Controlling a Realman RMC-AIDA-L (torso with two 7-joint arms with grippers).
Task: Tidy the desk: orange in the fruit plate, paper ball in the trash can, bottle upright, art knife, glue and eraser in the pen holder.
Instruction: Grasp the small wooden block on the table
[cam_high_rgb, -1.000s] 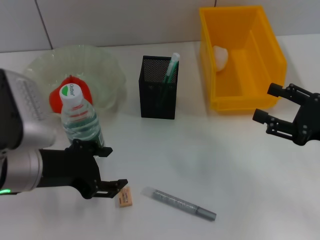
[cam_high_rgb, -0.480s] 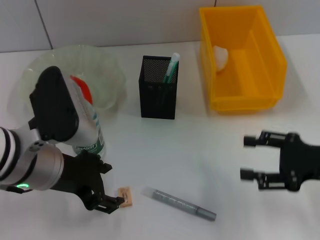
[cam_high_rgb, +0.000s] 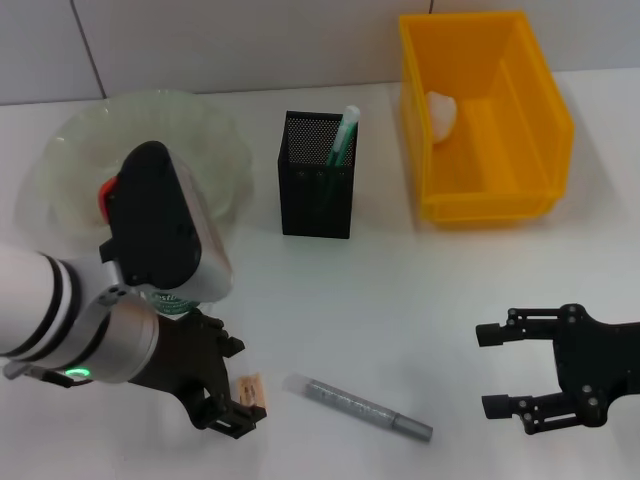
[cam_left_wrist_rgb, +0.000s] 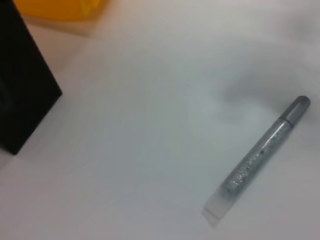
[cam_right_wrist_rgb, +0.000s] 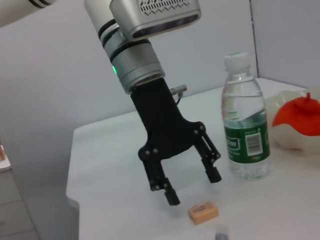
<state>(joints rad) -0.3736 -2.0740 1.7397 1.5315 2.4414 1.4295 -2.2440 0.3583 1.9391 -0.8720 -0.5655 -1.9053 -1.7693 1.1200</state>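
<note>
The left gripper (cam_high_rgb: 240, 395) is held low over the table (cam_high_rgb: 400, 290), its fingers spread around the eraser (cam_high_rgb: 250, 389). The bottle (cam_high_rgb: 180, 298) is largely hidden behind the left arm, and a sliver of the orange (cam_high_rgb: 106, 190) is seen in the fruit plate (cam_high_rgb: 215, 135). A grey glue stick (cam_high_rgb: 360, 408) is laid just beside the eraser. The right gripper (cam_high_rgb: 492, 371) is held open near the table's front edge. The paper ball (cam_high_rgb: 442, 112) is seen inside the trash can (cam_high_rgb: 530, 120), beside the pen holder (cam_high_rgb: 316, 195).

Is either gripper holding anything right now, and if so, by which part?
Nothing is held. The left gripper hangs open just above the small tan rectangular eraser, not touching it. The right gripper is open and empty over the white desk.
</note>
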